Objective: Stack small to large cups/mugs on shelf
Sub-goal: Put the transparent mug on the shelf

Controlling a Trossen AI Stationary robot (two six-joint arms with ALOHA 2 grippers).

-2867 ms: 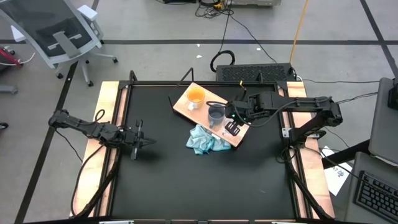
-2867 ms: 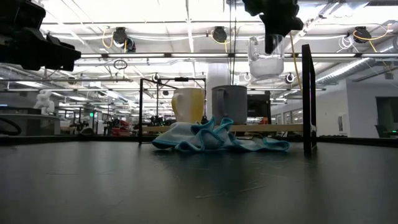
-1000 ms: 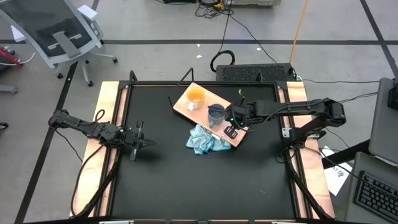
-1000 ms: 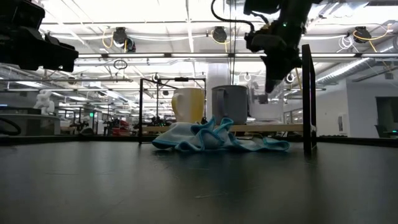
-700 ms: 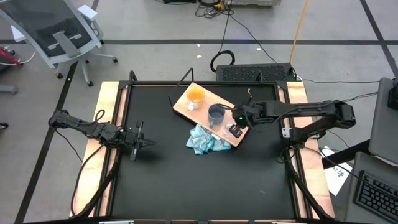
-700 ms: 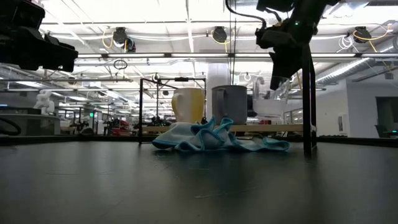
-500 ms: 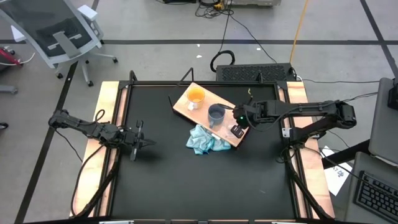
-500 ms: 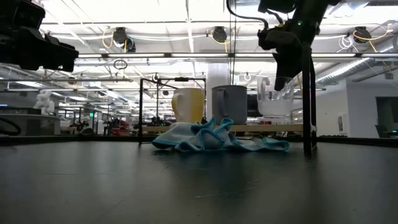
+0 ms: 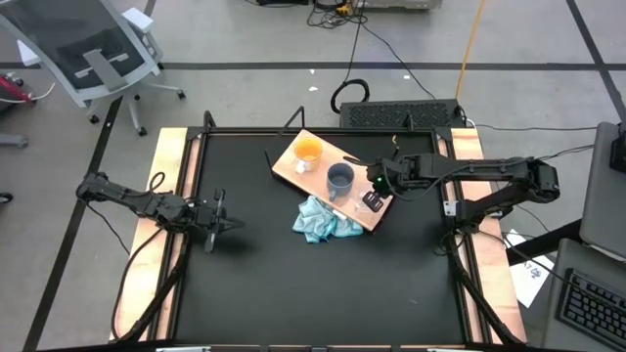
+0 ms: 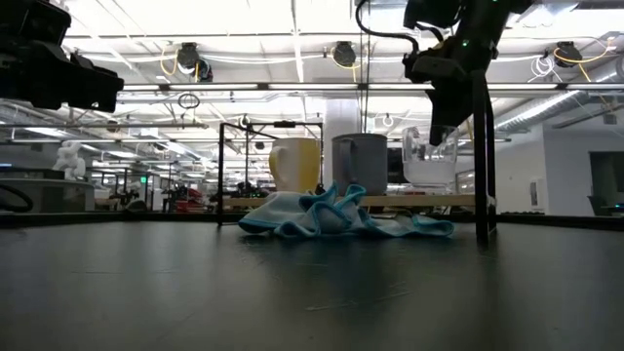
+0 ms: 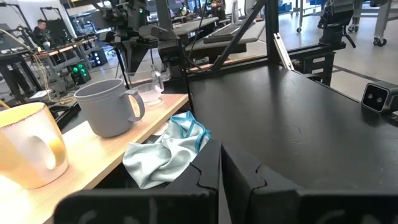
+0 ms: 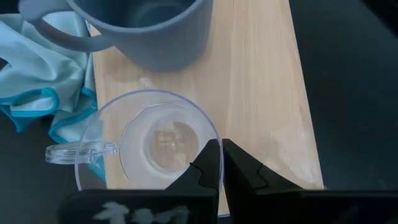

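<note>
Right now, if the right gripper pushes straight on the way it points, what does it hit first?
Most likely the clear cup directly beneath the right gripper, probably its rim, then the shelf under it. The fingers look shut; the gap is hard to judge.

Orange mug (image 9: 307, 151), grey-blue mug (image 9: 339, 179), clear cup (image 12: 149, 144); light-wood shelf (image 12: 255, 81); light blue cloth (image 9: 324, 220); black table (image 9: 293, 274).

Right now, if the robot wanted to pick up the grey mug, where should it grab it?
Probably by the rim, from straight above. The grey mug stands upright and open-topped on the wooden board, so one finger could slip inside and one outside. Its handle sticks out toward the blue cloth, and the clear cup stands close by, so sideways room is tight.
</note>
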